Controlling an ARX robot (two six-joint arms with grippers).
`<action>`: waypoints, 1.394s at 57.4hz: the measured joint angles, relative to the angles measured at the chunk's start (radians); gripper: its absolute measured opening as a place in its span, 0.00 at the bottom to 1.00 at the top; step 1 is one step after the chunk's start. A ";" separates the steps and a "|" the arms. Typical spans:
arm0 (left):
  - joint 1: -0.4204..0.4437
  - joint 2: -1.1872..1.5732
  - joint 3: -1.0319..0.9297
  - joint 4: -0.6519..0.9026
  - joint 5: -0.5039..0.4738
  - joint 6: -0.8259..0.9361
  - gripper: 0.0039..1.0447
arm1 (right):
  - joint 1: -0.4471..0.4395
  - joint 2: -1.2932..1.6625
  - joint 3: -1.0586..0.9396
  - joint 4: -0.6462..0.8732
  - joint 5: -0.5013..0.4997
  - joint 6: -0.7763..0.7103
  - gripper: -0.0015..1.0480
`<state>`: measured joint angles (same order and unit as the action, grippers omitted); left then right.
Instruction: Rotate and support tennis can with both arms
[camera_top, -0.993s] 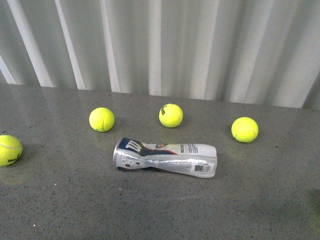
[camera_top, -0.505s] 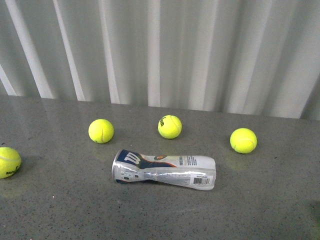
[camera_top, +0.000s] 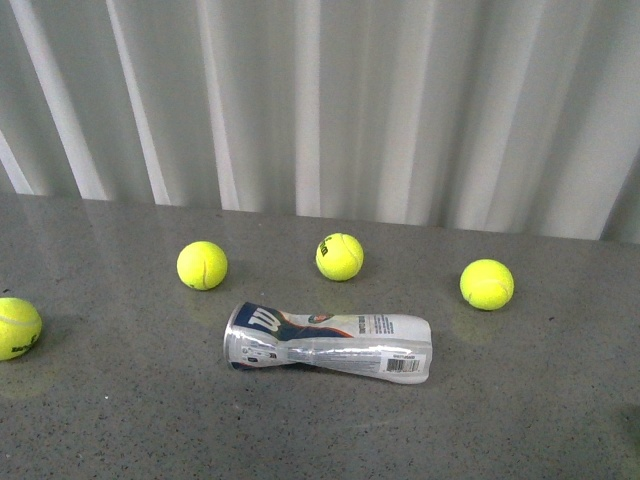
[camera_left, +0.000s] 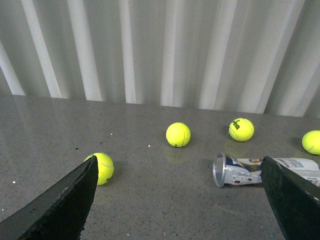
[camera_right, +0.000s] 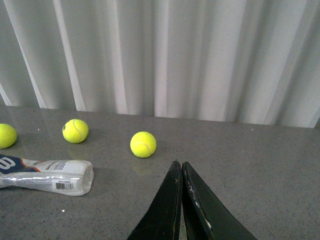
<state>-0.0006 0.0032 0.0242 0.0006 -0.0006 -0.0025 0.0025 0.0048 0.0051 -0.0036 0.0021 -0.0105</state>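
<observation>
We find the dented clear plastic tennis can with blue-and-white label (camera_top: 328, 343) lying on its side on the grey speckled table (camera_top: 120, 420). Its long axis runs across the robot's front, with the rimmed mouth toward the robot's left. The front view shows neither arm. Left gripper (camera_left: 178, 165): jaws wide apart, facing that mouth; we judge it nearer. Right gripper (camera_right: 180, 164): jaws together, with the barcode end off to its side, apart.
</observation>
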 joint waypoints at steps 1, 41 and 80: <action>0.000 0.000 0.000 0.000 0.000 0.000 0.94 | 0.000 0.000 0.000 0.000 0.000 0.000 0.03; -0.008 0.384 0.301 -0.320 0.146 0.107 0.94 | 0.000 -0.001 0.000 0.000 0.000 0.001 0.95; -0.107 1.758 0.995 -0.006 0.337 0.010 0.94 | 0.000 -0.001 0.000 0.000 -0.001 0.000 0.93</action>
<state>-0.1074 1.7615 1.0191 -0.0055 0.3367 0.0074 0.0025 0.0036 0.0051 -0.0036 0.0013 -0.0101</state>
